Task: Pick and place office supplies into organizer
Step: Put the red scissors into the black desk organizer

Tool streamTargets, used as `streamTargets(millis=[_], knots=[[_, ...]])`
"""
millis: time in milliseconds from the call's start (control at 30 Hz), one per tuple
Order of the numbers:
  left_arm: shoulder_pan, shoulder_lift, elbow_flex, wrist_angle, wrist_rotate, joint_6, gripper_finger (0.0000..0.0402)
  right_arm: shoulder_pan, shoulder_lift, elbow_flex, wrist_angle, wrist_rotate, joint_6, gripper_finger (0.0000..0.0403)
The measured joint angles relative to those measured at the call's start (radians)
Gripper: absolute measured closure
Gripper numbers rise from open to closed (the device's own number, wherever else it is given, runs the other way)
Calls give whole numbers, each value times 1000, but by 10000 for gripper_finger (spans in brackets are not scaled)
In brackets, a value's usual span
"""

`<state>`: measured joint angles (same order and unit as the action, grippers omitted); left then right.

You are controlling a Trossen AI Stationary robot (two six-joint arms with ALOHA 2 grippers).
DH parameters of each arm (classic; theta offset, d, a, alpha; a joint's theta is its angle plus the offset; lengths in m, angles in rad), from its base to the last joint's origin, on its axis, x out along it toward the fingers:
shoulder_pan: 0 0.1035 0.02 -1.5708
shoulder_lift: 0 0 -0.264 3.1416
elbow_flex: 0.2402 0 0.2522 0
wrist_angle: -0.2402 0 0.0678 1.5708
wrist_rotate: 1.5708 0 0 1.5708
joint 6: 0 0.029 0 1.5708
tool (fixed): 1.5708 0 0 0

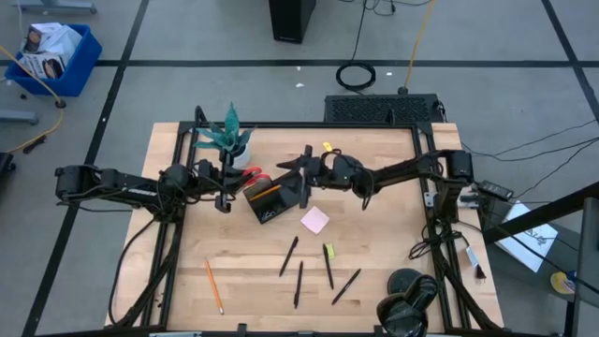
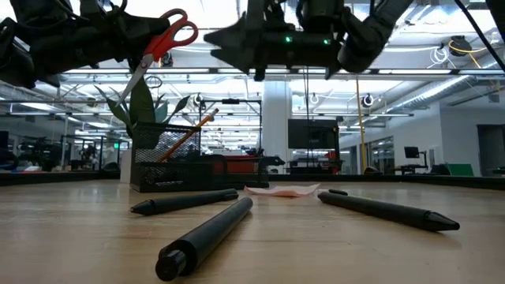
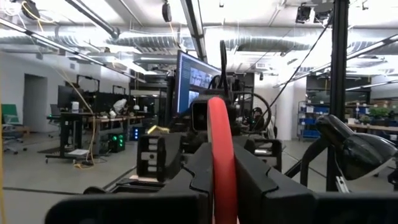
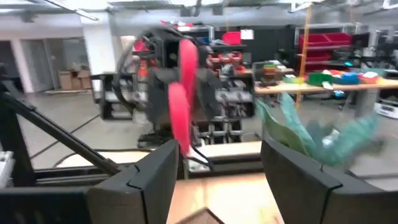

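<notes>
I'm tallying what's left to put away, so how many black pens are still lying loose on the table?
4, all on the table's near half: one pen below the pink sticky-note pad, one nearer the edge, one beside the yellow-green bit, one farthest right. The organizer may hide more.

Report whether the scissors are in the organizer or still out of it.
Out. The red-handled scissors hang in the air, clamped in the left gripper, above the black organizer, which already holds an orange pencil.
</notes>
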<state>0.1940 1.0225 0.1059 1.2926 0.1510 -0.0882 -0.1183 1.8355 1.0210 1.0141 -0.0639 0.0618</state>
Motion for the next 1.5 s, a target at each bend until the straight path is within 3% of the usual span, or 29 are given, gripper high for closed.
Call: streamTargets(millis=[267,467,633,867,1000,1267,1500], knots=[[0,0,0,-1,6,7,385,12,0,96,-143,-17,-22,181],[0,0,0,-1,6,-1,360,16,0,98,-143,-19,3,187],[0,0,0,-1,6,1,382,15,0,101,-144,-32,24,192],[0,0,-1,-3,6,1,377,15,148,245,-135,-115,61,192],[-1,0,-1,-3,6,-9,360,14,191,289,-144,-127,53,206],[-1,0,-1,-3,7,4,386,6,174,275,-153,-200,59,230],[-1,0,-1,-11,10,-10,354,-4,146,276,-149,-203,36,263]])
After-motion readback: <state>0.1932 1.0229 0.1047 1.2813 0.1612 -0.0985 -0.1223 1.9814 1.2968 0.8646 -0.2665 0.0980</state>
